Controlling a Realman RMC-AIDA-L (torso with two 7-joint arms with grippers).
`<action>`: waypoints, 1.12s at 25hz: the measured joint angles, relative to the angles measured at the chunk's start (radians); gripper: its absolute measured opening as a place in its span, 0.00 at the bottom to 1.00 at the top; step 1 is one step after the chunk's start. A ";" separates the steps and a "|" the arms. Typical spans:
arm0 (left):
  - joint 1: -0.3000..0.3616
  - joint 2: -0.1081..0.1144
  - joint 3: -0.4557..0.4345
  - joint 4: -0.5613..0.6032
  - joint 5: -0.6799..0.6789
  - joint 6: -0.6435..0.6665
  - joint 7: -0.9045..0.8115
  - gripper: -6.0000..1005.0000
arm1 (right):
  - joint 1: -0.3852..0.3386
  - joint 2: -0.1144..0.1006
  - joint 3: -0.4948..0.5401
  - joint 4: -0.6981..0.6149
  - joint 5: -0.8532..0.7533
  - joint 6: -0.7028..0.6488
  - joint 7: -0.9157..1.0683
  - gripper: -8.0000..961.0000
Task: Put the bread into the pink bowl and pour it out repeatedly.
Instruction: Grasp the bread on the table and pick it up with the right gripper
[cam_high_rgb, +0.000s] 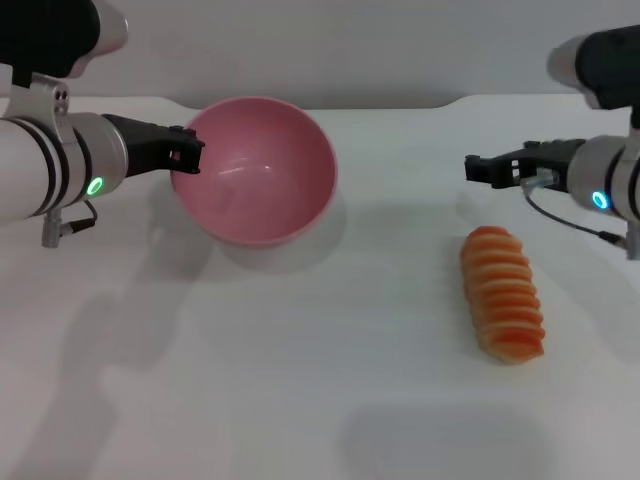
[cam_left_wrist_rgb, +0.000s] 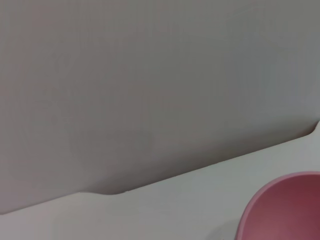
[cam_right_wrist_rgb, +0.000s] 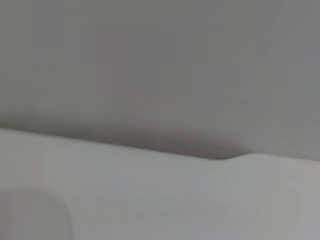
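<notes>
The pink bowl (cam_high_rgb: 262, 170) hangs tilted above the table at the back left, its empty inside facing me. My left gripper (cam_high_rgb: 188, 152) is shut on its left rim. A part of that bowl (cam_left_wrist_rgb: 285, 210) also shows in the left wrist view. On the white table at the right lies the bread (cam_high_rgb: 503, 292), orange top with cream ridges up, its length running front to back. My right gripper (cam_high_rgb: 478, 168) hovers behind the bread's far end, apart from it and pointing toward the middle.
The white table (cam_high_rgb: 300, 380) runs back to a grey wall (cam_high_rgb: 380, 50). The bowl's shadow falls on the table beneath it. Nothing else stands on the table in view.
</notes>
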 joint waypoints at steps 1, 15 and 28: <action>-0.002 0.000 0.001 -0.003 0.000 0.002 0.000 0.04 | 0.000 0.000 -0.009 -0.003 -0.002 0.003 0.011 0.81; -0.048 0.000 0.008 -0.055 -0.002 0.007 0.000 0.04 | 0.008 -0.002 -0.015 -0.145 -0.084 0.313 0.092 0.80; -0.073 -0.001 0.009 -0.084 -0.005 0.011 0.001 0.04 | 0.052 0.001 -0.095 -0.100 -0.169 0.370 0.147 0.78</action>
